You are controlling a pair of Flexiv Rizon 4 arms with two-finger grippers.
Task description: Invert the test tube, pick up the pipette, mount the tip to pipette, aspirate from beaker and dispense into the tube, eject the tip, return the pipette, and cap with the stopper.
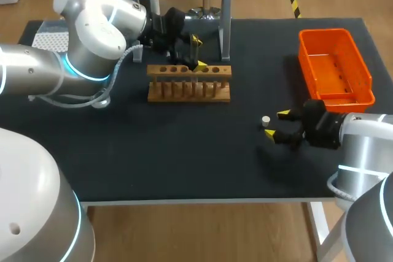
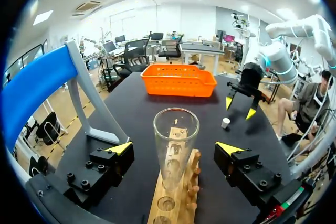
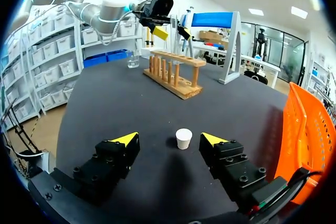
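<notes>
My left hand (image 2: 174, 147) has its fingers apart, flanking but not touching the test tube (image 2: 176, 129), which stands upright, mouth up, in the wooden rack (image 2: 184, 203); my right hand (image 3: 169, 140), likewise apart, flanks the stopper (image 3: 184, 138) on the desk (image 3: 131, 93).

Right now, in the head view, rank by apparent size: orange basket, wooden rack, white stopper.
1. orange basket, the largest
2. wooden rack, about as wide but much shallower
3. white stopper, by far the smallest
</notes>
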